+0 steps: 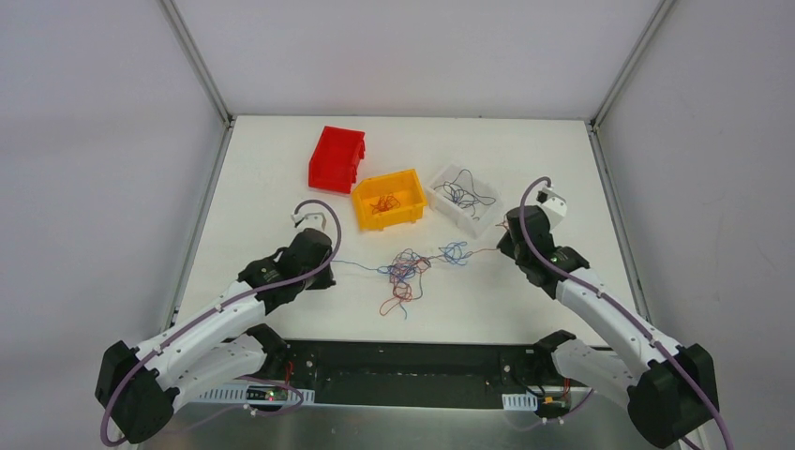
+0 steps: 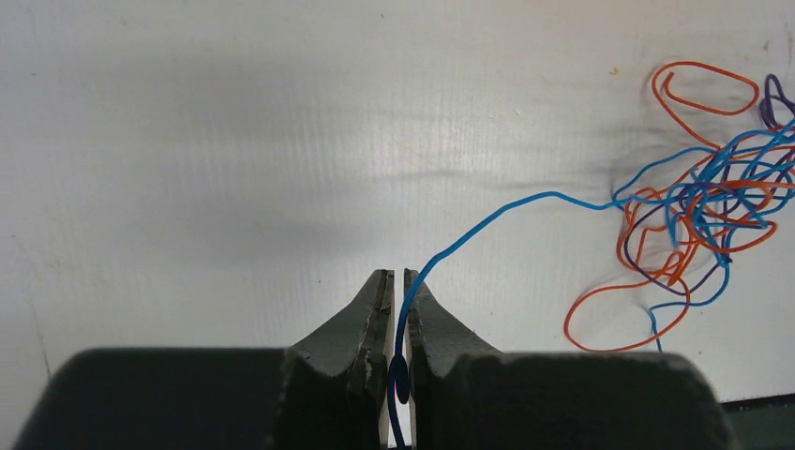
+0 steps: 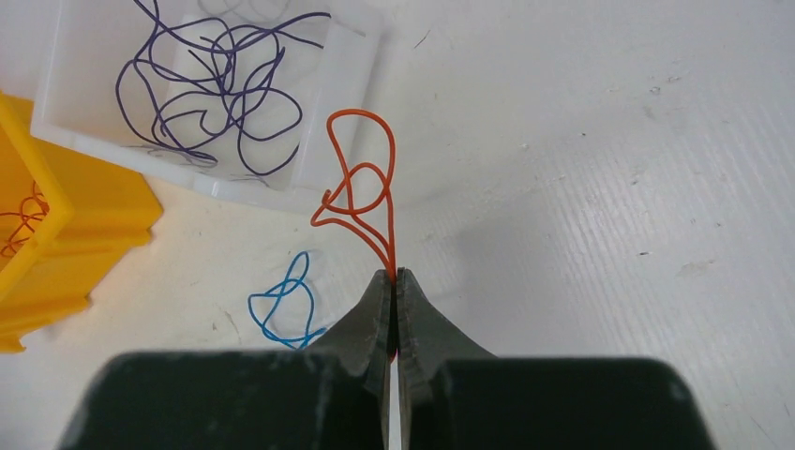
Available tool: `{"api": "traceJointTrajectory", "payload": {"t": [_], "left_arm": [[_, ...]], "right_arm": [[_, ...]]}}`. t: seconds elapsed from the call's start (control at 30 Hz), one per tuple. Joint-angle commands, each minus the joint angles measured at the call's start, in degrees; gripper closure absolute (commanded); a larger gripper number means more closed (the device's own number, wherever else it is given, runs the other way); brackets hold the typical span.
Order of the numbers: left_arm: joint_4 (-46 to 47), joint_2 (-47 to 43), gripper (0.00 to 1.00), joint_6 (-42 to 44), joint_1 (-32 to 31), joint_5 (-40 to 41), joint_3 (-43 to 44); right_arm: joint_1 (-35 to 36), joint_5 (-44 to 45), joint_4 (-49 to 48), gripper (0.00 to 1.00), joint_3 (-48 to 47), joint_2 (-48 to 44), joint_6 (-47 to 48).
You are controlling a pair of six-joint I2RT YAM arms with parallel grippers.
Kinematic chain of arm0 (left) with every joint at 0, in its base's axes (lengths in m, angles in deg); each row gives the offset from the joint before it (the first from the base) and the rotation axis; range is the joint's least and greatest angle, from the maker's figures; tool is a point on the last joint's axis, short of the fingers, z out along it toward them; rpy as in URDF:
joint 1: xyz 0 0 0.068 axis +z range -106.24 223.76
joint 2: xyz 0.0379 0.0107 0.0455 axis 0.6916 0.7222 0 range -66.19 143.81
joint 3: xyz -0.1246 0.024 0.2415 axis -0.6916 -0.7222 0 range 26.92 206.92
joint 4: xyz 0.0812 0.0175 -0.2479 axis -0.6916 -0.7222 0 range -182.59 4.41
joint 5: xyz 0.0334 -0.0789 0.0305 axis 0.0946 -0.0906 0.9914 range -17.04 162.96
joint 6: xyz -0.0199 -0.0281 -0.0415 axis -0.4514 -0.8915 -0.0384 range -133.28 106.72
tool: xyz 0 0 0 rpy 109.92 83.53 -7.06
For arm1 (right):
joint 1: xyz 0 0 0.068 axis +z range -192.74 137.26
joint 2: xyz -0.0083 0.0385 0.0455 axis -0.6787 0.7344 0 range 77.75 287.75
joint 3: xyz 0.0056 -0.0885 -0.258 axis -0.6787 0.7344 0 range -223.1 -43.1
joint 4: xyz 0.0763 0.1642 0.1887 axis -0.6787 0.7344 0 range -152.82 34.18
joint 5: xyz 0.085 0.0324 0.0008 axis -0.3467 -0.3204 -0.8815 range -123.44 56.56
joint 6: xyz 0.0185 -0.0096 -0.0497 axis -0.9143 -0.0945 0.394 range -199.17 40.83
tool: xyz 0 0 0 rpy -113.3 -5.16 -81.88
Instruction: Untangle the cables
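At the left gripper, the two dark fingers are squeezed almost together, just a sliver of gap. A blue wire runs up through that gap, so it's clamped on that one strand. From the tips the wire arcs off to the right and dives straight into the tangle of blue, orange and purplish strands.

Over at the right gripper, the jaws are fully closed and pinching the base of an orange wire, which loops up just beyond the tips. A small blue loop lies on the table close by. Further out are the clear bin with dark purple wires in it and the yellow bin with orange ones.

From above, the main clump sits mid-table between the two grippers, nearer than the row of bins. The red bin is the far-left one.

What worries me: both held strands look like they lead into the same knot. If the arms pull apart too hard, I'd guess it cinches tighter instead of opening. These wires are thin too, so one could slip out of a grip under tension. Or the whole clump just gets dragged sideways.
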Motion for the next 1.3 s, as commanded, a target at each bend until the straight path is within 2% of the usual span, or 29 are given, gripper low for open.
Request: {"api": "traceJointTrajectory", "payload": {"t": [0.0, 0.17, 0.27, 0.37, 0.43, 0.53, 0.63, 0.87, 1.0, 1.17, 1.27], "left_arm": [[-3.56, -2.1, 0.91, -1.46, 0.18, 5.05, 2.22], [-3.47, -1.94, 0.9, 0.28, 0.18, 2.31, 4.0], [-3.56, -1.24, 0.89, 2.03, 0.18, 2.7, 4.82], [-3.41, -0.52, 0.84, 2.94, 0.18, 1.12, 5.59], [-3.06, 0.73, 0.75, 3.8, 0.18, -0.84, 6.55], [-2.42, 3.25, 0.52, 6.1, 0.22, -4.08, 8.36], [0.06, 3.72, 0.35, 7.25, 0.18, -7.13, 8.52], [5.72, 2.05, 0.13, 8.19, 0.09, -12.93, 8.31], [9.1, 2.2, 0.04, 9.4, -0.17, -16.6, 8.15], [13.0, 7.15, 0.02, 10.65, -2.89, -18.09, 9.48], [13.85, 10.97, 0.02, 11.29, -5.06, -16.68, 10.91]], "right_arm": [[-0.75, -1.27, 1.33, 1.0, -0.53, -2.92, 2.42], [-0.8, -10.5, 0.2, 1.0, -1.27, -3.41, 4.12], [-0.79, -11.43, -0.83, 1.0, -1.02, -4.66, 4.77], [-0.74, -13.92, -0.59, 1.0, -2.2, -5.54, 6.08], [-0.8, -16.36, -0.24, 1.0, -3.32, -5.97, 7.09], [-0.75, -20.09, 0.17, 1.0, -4.87, -6.52, 7.78], [-0.75, -24.44, -0.12, 1.0, -6.33, -7.43, 8.97], [-0.83, -31.31, 1.07, 1.0, -10.46, -9.75, 10.28], [-0.76, -29.62, 2.49, 1.0, -11.69, -10.02, 10.51], [-0.74, -20.75, 7.62, 1.0, -12.57, -9.5, 10.24], [-0.87, -20.07, 8.45, 1.0, -12.01, -10.86, 10.2]]}}
